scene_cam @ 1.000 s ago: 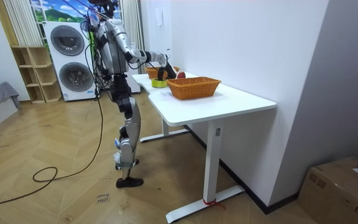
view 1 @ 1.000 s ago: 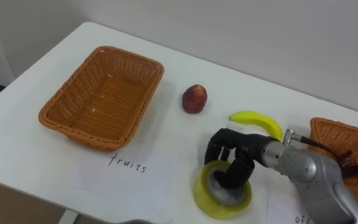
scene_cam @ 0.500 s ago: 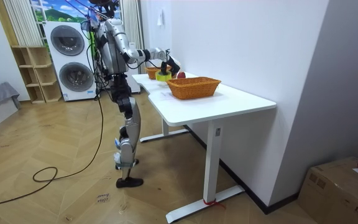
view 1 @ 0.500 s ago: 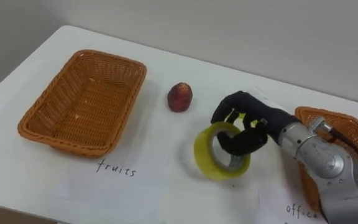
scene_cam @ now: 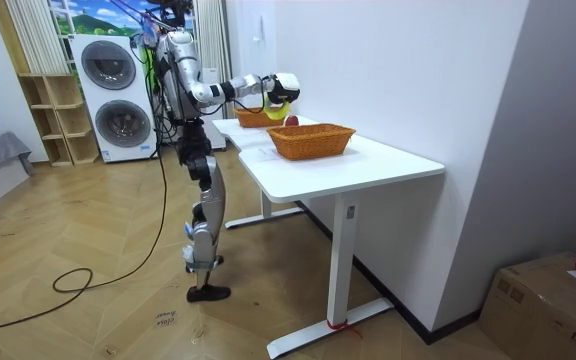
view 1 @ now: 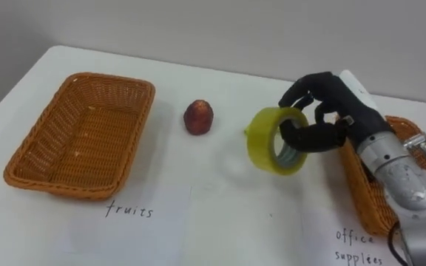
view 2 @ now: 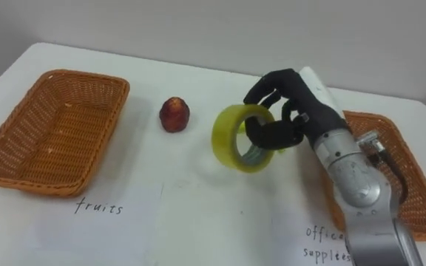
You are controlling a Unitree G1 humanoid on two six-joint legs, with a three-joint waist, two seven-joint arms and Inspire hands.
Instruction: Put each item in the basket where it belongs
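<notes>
Above table (view 1: 220,199), right hand (view 1: 324,111) raised, fingers curled through tape roll (view 1: 276,140).

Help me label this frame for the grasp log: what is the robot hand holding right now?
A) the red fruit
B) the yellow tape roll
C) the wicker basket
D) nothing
B: the right robot hand has its fingers curled through the yellow tape roll and holds it above the table, while the red fruit lies on the table by itself.
</notes>
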